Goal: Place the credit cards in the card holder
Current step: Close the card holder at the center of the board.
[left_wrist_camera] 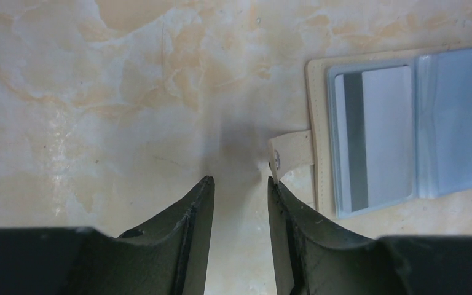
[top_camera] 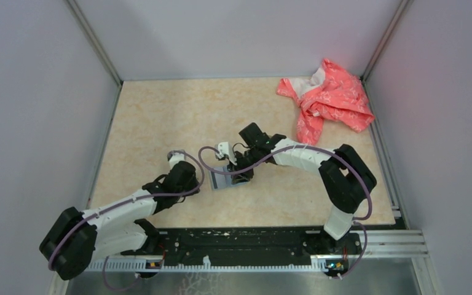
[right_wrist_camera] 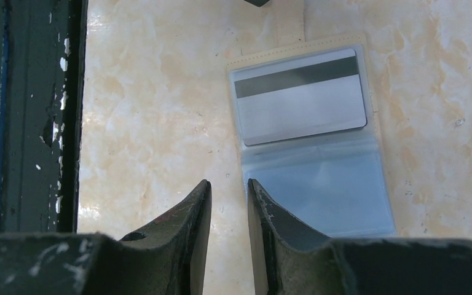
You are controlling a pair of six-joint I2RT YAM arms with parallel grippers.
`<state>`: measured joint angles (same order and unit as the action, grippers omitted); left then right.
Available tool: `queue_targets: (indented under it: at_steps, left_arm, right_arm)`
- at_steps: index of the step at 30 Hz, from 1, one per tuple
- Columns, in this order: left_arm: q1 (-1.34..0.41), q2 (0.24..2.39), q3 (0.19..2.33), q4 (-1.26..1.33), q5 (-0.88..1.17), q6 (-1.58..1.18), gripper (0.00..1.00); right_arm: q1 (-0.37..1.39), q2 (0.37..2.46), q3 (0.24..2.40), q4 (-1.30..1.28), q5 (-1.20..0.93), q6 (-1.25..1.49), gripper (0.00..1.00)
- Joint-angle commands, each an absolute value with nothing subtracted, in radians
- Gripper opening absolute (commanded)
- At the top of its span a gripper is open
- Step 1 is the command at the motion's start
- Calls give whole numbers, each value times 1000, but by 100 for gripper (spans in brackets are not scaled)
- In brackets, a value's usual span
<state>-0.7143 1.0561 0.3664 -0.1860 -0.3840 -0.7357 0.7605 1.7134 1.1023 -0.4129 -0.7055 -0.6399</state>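
Observation:
The card holder [top_camera: 223,180] lies open and flat on the marbled table between my two grippers. In the left wrist view its beige edge [left_wrist_camera: 317,129] frames clear sleeves, and a grey credit card [left_wrist_camera: 381,135] with a dark stripe sits in the nearer sleeve. The snap tab [left_wrist_camera: 292,153] sticks out toward my left gripper [left_wrist_camera: 239,181], which is open and empty, its right fingertip right at the tab's end. My right gripper [right_wrist_camera: 228,182] is open a little, empty, just left of the holder's bluish sleeve [right_wrist_camera: 326,190]. The striped card [right_wrist_camera: 301,92] fills the far sleeve.
A crumpled pink cloth [top_camera: 329,98] lies in the far right corner. Grey walls enclose the table on three sides. The black mounting rail [top_camera: 239,243] runs along the near edge and shows as a dark scuffed strip [right_wrist_camera: 24,117] left of my right gripper.

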Motion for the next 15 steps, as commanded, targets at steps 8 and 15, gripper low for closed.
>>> queue_targets:
  at_steps: [8, 15]
  left_arm:
    - [-640, 1100, 382, -8, -222, -699, 42]
    - [-638, 980, 333, -8, -85, -683, 37]
  right_arm:
    - [705, 1709, 1169, -414, -759, -585, 28]
    - [701, 1734, 1215, -493, -764, -613, 29]
